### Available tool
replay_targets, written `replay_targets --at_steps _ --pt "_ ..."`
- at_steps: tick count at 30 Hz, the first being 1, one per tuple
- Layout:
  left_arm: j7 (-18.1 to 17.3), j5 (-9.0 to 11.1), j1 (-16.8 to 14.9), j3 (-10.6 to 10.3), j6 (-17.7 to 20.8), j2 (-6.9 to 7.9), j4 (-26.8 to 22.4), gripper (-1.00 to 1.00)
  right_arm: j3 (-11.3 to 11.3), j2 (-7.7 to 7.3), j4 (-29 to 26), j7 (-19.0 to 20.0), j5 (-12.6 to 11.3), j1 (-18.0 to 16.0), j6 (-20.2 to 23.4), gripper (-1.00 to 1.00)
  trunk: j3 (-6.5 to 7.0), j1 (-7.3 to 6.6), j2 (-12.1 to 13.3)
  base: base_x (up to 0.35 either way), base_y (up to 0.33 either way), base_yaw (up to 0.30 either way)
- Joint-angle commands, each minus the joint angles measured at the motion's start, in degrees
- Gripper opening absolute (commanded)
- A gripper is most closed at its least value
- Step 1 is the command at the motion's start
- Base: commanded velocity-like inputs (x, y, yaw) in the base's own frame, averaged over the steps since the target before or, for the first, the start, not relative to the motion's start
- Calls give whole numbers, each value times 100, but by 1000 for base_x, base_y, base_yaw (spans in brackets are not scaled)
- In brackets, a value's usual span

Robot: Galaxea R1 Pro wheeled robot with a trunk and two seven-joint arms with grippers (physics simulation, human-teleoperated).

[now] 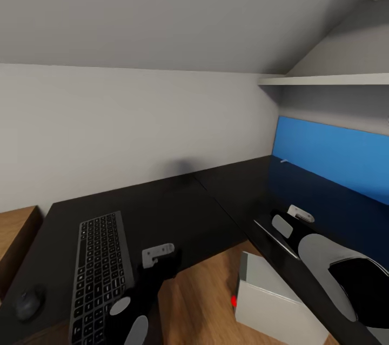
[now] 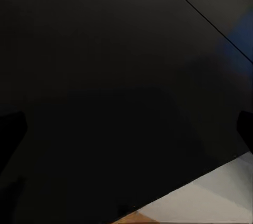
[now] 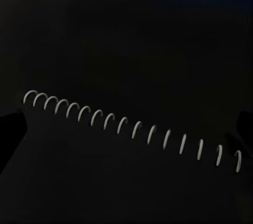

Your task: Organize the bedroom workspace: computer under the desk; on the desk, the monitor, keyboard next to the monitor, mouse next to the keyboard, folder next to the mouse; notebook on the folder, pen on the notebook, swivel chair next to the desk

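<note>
The black L-shaped desk [image 1: 178, 210] fills the corner under a sloped grey wall. On its left part lie the black keyboard [image 1: 100, 274] and, left of it, the dark mouse [image 1: 28, 302]. My left gripper [image 1: 161, 257] hovers open over bare desktop [image 2: 116, 76] just right of the keyboard. Over the right wing, my right gripper [image 1: 292, 219] is open above the dark notebook [image 1: 270, 232], whose white spiral binding [image 3: 137, 129] runs between the fingers. The light grey computer [image 1: 275, 302] stands on the floor under the desk. A small whitish pen [image 1: 283, 160] lies far back.
A bright blue flat panel [image 1: 335, 153] stands upright along the wall behind the right wing; I cannot tell whether it is the folder. White shelves [image 1: 324, 79] hang above it. Wooden floor [image 1: 200, 296] shows under the desk, and a light wooden surface [image 1: 16, 226] lies at the far left.
</note>
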Motion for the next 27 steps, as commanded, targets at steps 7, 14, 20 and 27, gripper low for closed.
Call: replay_targets --at_steps 7,14,20,27 --pt "59 58 -5 -11 12 -2 -8 100 47 2 -9 -27 -54 -2 4 100 -6 -2 -3 -43 0 0" --pt "76 52 -6 -12 -101 -33 -8 100 49 9 -2 -27 -54 -2 -2 100 -6 -2 -3 -6 0 0" --pt "107 -186 -271 -12 -900 -193 -8 100 50 9 7 -27 -53 -2 -20 100 -6 -2 -3 0 0 0" --pt "113 -407 -596 -10 -1050 -381 -8 100 48 -2 7 -28 -47 -2 -22 100 -6 -2 -3 0 0 0"
